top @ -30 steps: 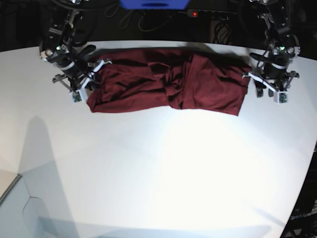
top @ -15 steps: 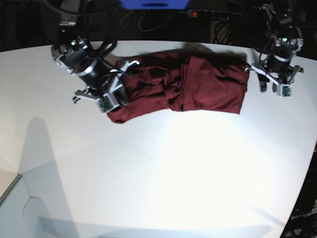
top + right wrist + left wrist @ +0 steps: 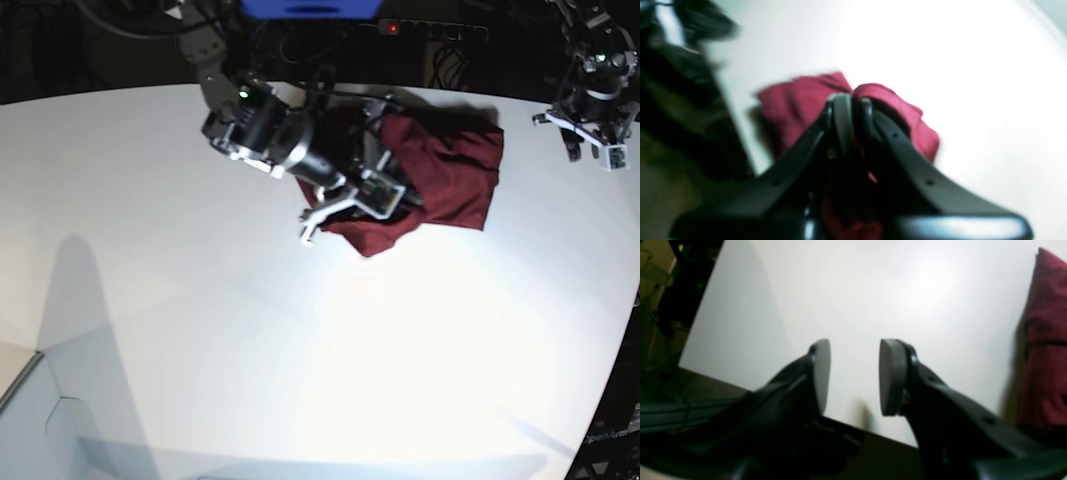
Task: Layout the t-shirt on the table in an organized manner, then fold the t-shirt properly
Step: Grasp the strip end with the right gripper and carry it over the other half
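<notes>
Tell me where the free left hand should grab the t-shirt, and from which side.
Probably the outer corner of the t-shirt nearest the left hand, coming in from that side, low over the table. That end lies flat with a clean edge, while the right hand pinches the bunched opposite end.

Strong overhead light blows out the middle of the smooth white bench (image 3: 330,330), with soft grey shadows at its left. The right wrist view is smeared with motion blur; the left wrist's dark fingers (image 3: 820,373) sit out of focus.
</notes>
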Robot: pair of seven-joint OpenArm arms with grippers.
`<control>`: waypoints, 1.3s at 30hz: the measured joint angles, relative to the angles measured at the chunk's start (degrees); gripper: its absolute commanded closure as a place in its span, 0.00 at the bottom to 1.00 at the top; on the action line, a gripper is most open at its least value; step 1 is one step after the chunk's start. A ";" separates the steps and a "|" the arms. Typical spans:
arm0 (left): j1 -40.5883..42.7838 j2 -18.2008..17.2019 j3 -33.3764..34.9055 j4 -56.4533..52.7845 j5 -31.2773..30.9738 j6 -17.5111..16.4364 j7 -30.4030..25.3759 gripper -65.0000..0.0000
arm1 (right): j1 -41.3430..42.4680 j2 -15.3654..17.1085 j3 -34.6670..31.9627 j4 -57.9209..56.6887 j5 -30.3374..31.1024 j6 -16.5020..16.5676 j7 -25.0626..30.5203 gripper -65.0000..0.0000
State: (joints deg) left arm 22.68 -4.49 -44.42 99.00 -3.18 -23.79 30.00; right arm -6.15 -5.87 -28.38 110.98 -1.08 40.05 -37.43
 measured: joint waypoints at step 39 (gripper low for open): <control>4.63 8.24 6.47 0.02 -0.04 0.02 -0.24 0.64 | 19.34 -2.23 -22.01 -31.19 0.09 -3.91 16.50 1.00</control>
State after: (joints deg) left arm 27.31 3.75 -37.95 99.02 -3.22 -23.77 29.76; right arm 13.19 -8.10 -50.39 79.79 -0.99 36.14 -20.93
